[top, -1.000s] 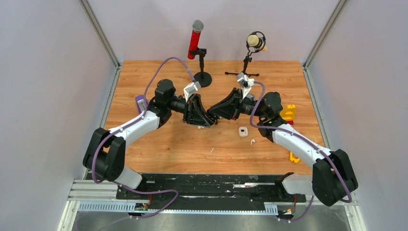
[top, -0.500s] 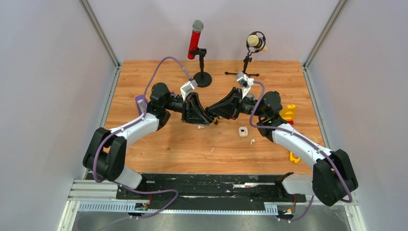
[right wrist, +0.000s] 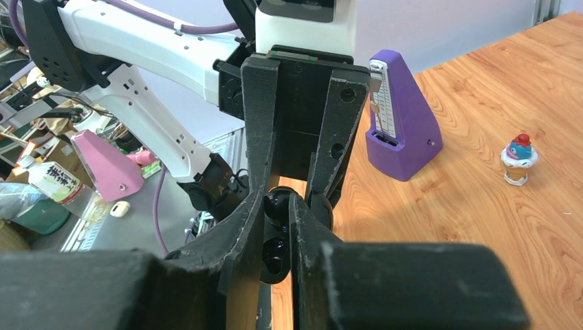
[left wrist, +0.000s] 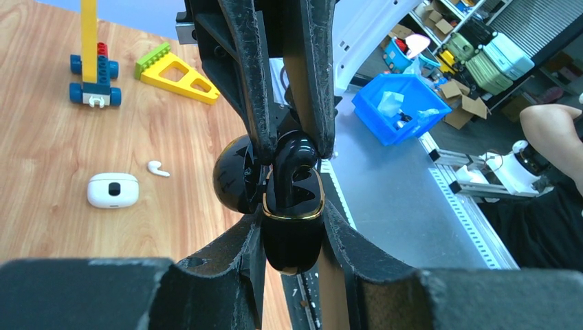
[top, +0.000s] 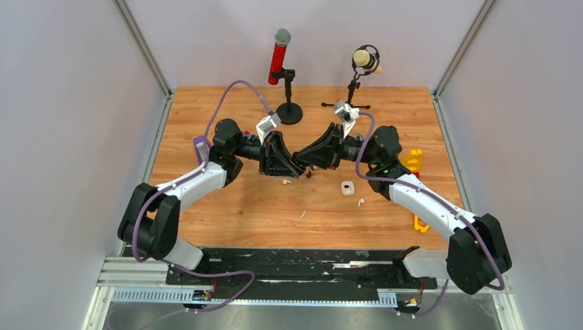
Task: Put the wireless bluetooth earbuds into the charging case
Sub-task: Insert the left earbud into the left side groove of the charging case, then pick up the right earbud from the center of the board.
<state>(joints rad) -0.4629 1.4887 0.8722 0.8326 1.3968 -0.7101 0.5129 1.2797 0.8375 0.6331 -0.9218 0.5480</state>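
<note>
My left gripper (top: 295, 168) is shut on a black charging case with a gold rim (left wrist: 292, 230). The case's lid (left wrist: 232, 180) hangs open to the side. My right gripper (top: 309, 163) meets it tip to tip above mid-table and is shut on a black earbud (right wrist: 278, 205). In the left wrist view the earbud (left wrist: 297, 152) sits at the case's open mouth. A white case (top: 347, 187) lies on the table with a white earbud (top: 361, 202) beside it. One more white earbud lies loose nearby.
A red microphone (top: 280, 58) and a cream microphone (top: 366, 60) stand on stands at the back. A purple metronome (top: 200, 147) is by the left arm. Yellow toy blocks (top: 412, 161) lie at the right. A small toy figure (right wrist: 519, 158) stands on the wood.
Both grippers have shifted slightly toward the back while staying tip to tip. The left arm's elbow has drawn a little to the left. Both holds are unchanged.
</note>
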